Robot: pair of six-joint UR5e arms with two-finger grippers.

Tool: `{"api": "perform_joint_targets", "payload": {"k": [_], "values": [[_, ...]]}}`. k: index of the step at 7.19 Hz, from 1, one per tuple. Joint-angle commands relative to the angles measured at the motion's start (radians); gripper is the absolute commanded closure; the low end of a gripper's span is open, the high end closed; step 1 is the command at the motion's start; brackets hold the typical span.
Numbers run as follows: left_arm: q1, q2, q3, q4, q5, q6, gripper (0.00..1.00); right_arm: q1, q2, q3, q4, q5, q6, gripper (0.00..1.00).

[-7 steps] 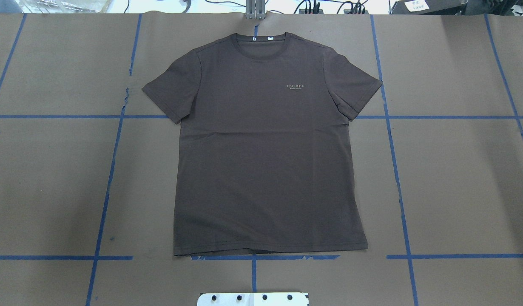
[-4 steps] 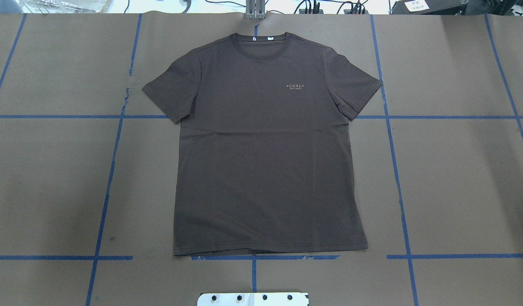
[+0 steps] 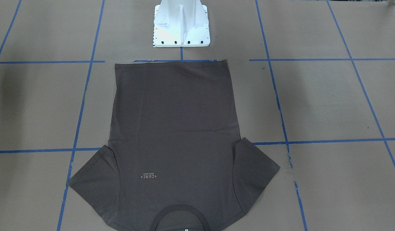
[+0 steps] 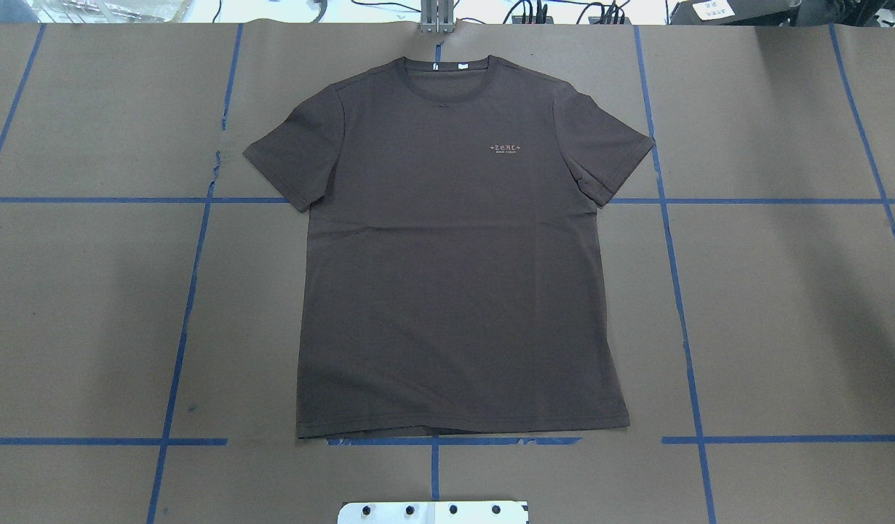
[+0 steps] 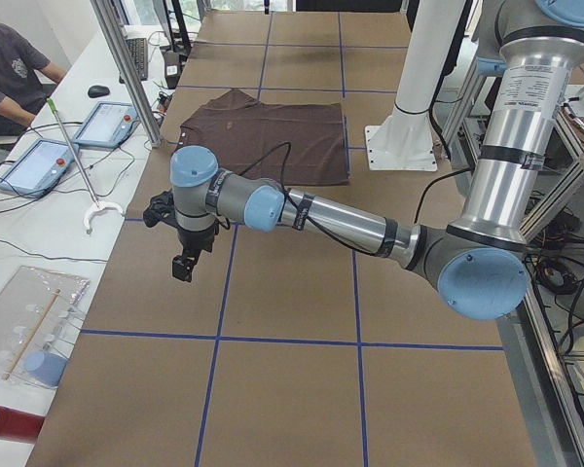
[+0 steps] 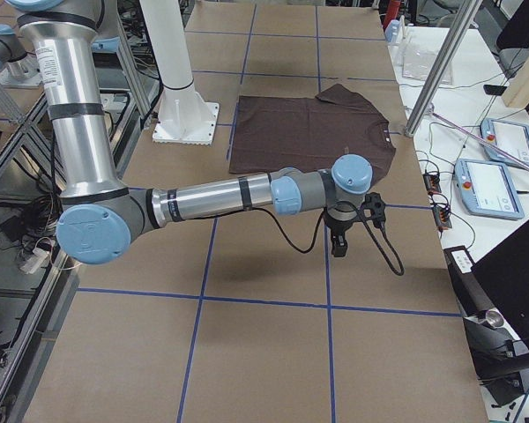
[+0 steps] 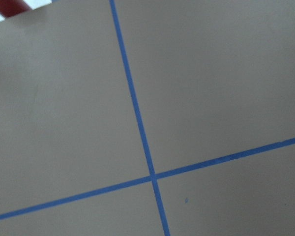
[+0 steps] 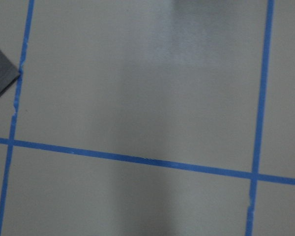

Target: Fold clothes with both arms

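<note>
Brown paper (image 4: 782, 306) with blue tape lines (image 4: 782, 201) covers the table, and the T-shirt (image 4: 455, 276) lies flat on it. The left gripper (image 5: 182, 268) and right gripper (image 6: 339, 245) hang above the paper; I cannot tell how wide they are.

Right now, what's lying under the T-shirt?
The T-shirt lies flat on the brown table covering. A blue tape line runs in under it at both sleeves. Its stretch beneath the fabric is hidden, as is anything else under there.
</note>
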Motion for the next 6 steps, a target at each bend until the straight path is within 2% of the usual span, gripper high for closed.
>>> {"api": "perform_joint_targets", "payload": {"k": [1, 2, 3, 4, 5, 6], "values": [[0.017, -0.002, 0.007, -0.052, -0.007, -0.034, 0.0, -0.077, 0.073, -0.096, 0.163, -0.001, 0.066, 0.0], [0.019, -0.016, 0.015, -0.054, -0.007, -0.034, 0.0, -0.103, 0.106, -0.232, 0.377, -0.006, 0.157, 0.0], [0.02, -0.031, 0.006, -0.09, -0.007, -0.034, 0.0, -0.142, 0.202, -0.364, 0.518, -0.006, 0.334, 0.0], [0.02, -0.028, 0.018, -0.167, -0.008, -0.084, 0.0, -0.217, 0.29, -0.432, 0.53, -0.055, 0.423, 0.0], [0.02, -0.025, 0.023, -0.193, -0.007, -0.109, 0.0, -0.288, 0.336, -0.443, 0.536, -0.207, 0.448, 0.0], [0.02, -0.029, 0.023, -0.195, -0.007, -0.113, 0.0, -0.325, 0.354, -0.447, 0.537, -0.269, 0.486, 0.05]]}}
